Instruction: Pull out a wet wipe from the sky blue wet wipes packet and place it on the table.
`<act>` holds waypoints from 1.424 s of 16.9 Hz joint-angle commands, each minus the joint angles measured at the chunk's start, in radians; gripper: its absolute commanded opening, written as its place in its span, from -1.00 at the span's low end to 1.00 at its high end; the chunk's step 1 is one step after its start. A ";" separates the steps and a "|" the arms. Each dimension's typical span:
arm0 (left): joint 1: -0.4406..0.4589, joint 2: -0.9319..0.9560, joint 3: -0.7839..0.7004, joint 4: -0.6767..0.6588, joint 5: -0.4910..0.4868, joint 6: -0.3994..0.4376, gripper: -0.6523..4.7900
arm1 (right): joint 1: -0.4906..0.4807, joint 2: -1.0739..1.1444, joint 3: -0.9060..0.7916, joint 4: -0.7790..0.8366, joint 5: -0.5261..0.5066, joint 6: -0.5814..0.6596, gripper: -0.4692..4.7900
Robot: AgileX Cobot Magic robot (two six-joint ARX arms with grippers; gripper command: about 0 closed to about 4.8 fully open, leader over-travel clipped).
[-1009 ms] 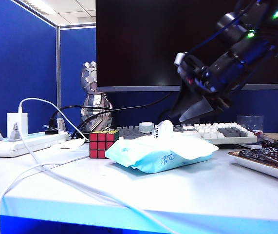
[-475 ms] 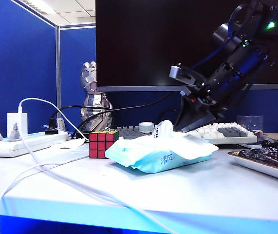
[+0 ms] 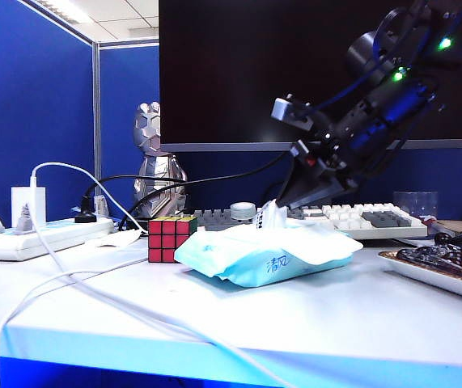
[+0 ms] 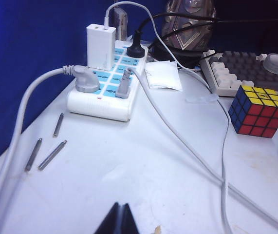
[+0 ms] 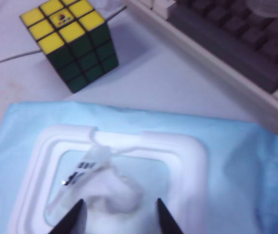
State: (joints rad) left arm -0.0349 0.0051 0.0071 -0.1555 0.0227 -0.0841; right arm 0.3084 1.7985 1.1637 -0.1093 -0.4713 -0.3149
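Observation:
The sky blue wet wipes packet (image 3: 267, 257) lies on the table (image 3: 360, 315), right of centre. A white tuft of wet wipe (image 3: 273, 215) sticks up from its white top flap (image 5: 187, 151). My right gripper (image 3: 286, 200) hangs tilted just above and behind the tuft. In the right wrist view the right gripper (image 5: 120, 202) is open, one fingertip on each side of the wet wipe tuft (image 5: 114, 187), and I cannot tell if they touch it. My left gripper (image 4: 120, 205) is shut and empty, low over bare table near the power strip.
A Rubik's cube (image 3: 171, 238) stands just left of the packet. Behind are a keyboard (image 3: 360, 218), a monitor and a silver figure (image 3: 156, 162). A power strip (image 4: 104, 92) with cables, loose metal rods (image 4: 46, 151) and a small paper scrap (image 4: 163, 75) lie left. A tray (image 3: 441, 271) sits right.
My right gripper has come down and leftward, turning at the wrist, and now sits close over the wipe tuft. The packet and the left arm have not moved.

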 commanded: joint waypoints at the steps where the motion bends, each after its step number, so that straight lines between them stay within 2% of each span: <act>1: 0.001 -0.003 -0.002 -0.006 0.000 -0.002 -0.76 | 0.019 0.024 0.005 0.025 -0.021 -0.008 -0.10; 3: 0.001 -0.003 -0.002 -0.005 0.000 -0.002 -0.76 | 0.022 0.034 0.005 0.032 -0.019 -0.007 -0.11; 4: 0.001 -0.003 -0.002 -0.006 0.000 -0.002 -0.76 | 0.027 0.039 0.005 0.035 -0.013 -0.007 -0.20; 5: 0.001 -0.003 -0.002 -0.006 0.000 -0.002 -0.76 | 0.031 0.042 0.005 0.037 0.009 -0.007 -0.36; 6: 0.001 -0.003 -0.002 -0.006 0.000 -0.002 -0.76 | 0.031 0.042 0.005 0.043 0.028 -0.007 -0.68; 7: 0.001 -0.003 -0.002 -0.006 0.000 -0.002 -0.76 | 0.031 0.042 0.005 0.054 0.028 -0.007 -0.84; 13: 0.001 -0.003 -0.002 -0.006 0.000 -0.002 -0.76 | 0.031 0.041 0.044 0.061 0.032 0.000 -0.84; 24: 0.001 -0.003 -0.002 -0.006 0.000 -0.002 -0.76 | 0.031 -0.055 0.239 -0.077 0.049 0.000 -0.84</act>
State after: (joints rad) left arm -0.0349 0.0051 0.0071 -0.1555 0.0227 -0.0841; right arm 0.3386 1.7683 1.3846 -0.2035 -0.4191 -0.3183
